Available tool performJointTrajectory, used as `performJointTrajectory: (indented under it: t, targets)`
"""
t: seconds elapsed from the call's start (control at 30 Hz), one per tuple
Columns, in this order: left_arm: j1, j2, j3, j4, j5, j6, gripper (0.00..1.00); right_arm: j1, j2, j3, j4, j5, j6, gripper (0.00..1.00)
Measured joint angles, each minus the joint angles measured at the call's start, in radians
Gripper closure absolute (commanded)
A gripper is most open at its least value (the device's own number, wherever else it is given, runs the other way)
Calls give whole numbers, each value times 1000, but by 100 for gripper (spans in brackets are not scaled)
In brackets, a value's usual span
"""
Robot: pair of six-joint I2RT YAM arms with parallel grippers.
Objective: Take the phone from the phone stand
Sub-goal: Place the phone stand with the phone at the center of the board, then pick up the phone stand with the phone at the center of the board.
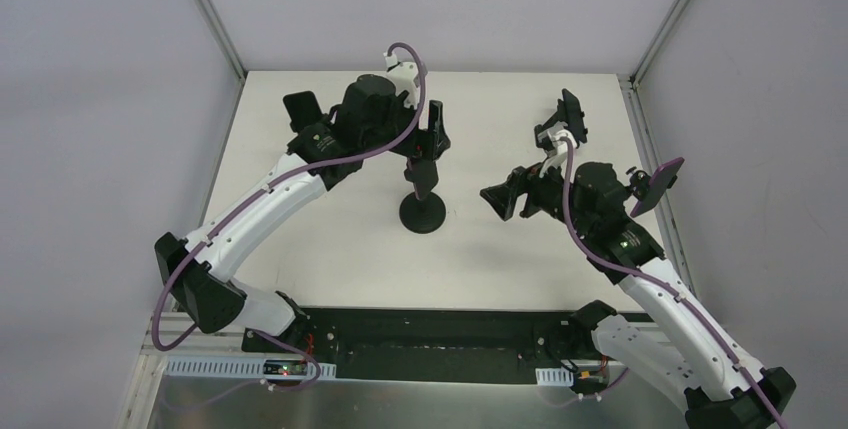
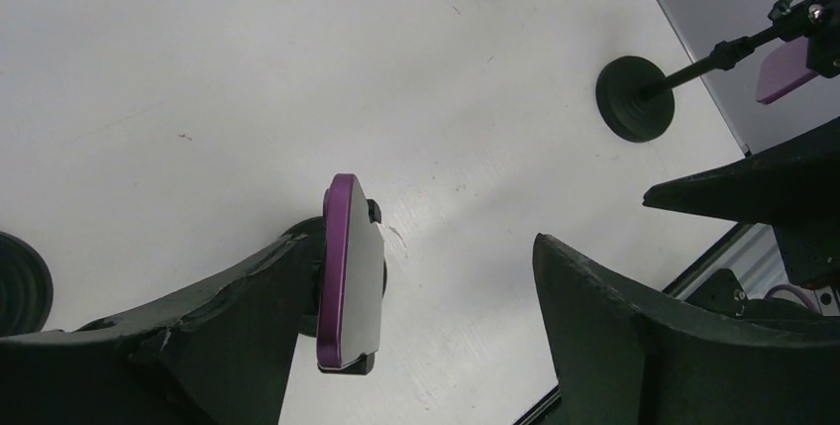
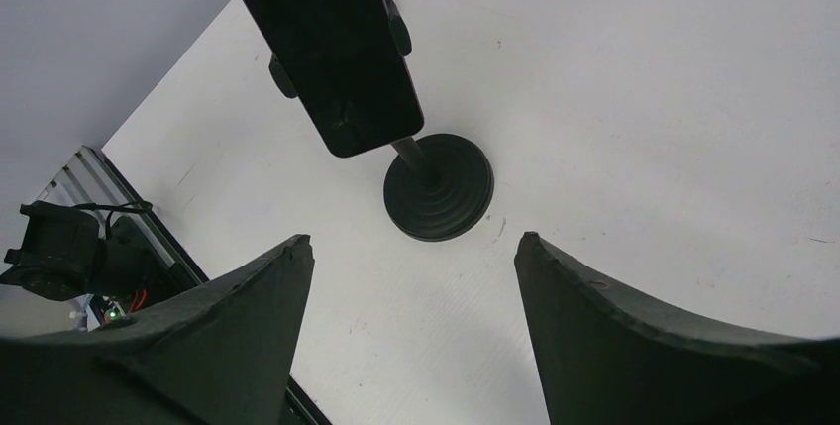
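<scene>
Hovering high and nearest the bases, my right gripper (image 3: 413, 239) is spread, holds nothing, and faces the stand (image 3: 439, 187). Beyond it, my left gripper (image 2: 418, 247) is likewise spread, straddling the phone (image 2: 347, 271), which sits clamped in the stand at mid-table, close by one finger; contact not confirmed. Assessment: grasp pending. Next move calls for closing squarely on the phone, then lifting clear without tipping the base.

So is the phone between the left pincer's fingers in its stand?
In: black clips grip both ends of the phone; left pincer open.
</scene>
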Motion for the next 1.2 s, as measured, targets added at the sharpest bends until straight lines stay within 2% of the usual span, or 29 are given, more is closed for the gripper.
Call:
performJointTrajectory:
  t: [0.1, 0.33, 0.4, 0.5, 0.53, 0.67, 0.93, 1.2]
  targets:
    - [6, -11, 4, 0, 6, 8, 3, 0, 9, 0, 2, -17, 0, 20]
    - [48, -71, 14, 5, 72, 42, 1, 0, 47, 0, 35, -48, 3, 18]
    - [74, -98, 12, 5, 98, 48, 1, 0, 64, 2, 47, -70, 5, 14]
    - [138, -164, -10, 11, 138, 48, 1, 0, 116, 35, 45, -119, 13, 2]
    - [161, -186, -23, 16, 150, 48, 1, 0, 140, 57, 44, -136, 16, 1]
    - [256, -304, -125, 25, 181, 45, 1, 23, 246, 164, 53, -160, 17, 1]
    - [330, -410, -329, 14, 203, 30, 1, 104, 489, 354, 91, -146, -61, 1]
    - [385, -489, -390, 9, 207, 22, 1, 116, 643, 418, 111, -115, -116, 1]
